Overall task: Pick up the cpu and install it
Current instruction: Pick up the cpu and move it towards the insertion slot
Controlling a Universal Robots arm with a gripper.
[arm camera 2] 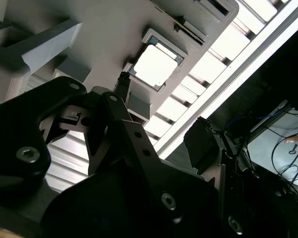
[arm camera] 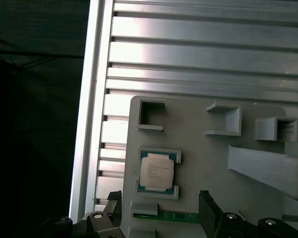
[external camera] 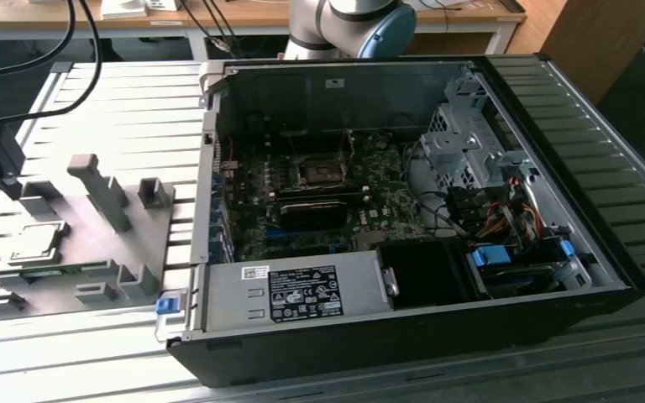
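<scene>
The cpu [arm camera: 157, 171] lies in its fixture [arm camera: 198, 158] pocket. The gripper [arm camera: 160, 210] hangs well above and off to one side, fingers [arm camera: 206, 206] spread, not touching it.

The exterior view's top edge cuts off the robot arm [external camera: 345, 25]. The first wrist view's edge cuts off the gripper [arm camera: 159, 201]. In the second wrist view, glare whitens the cpu [arm camera 2: 154, 64].
</scene>
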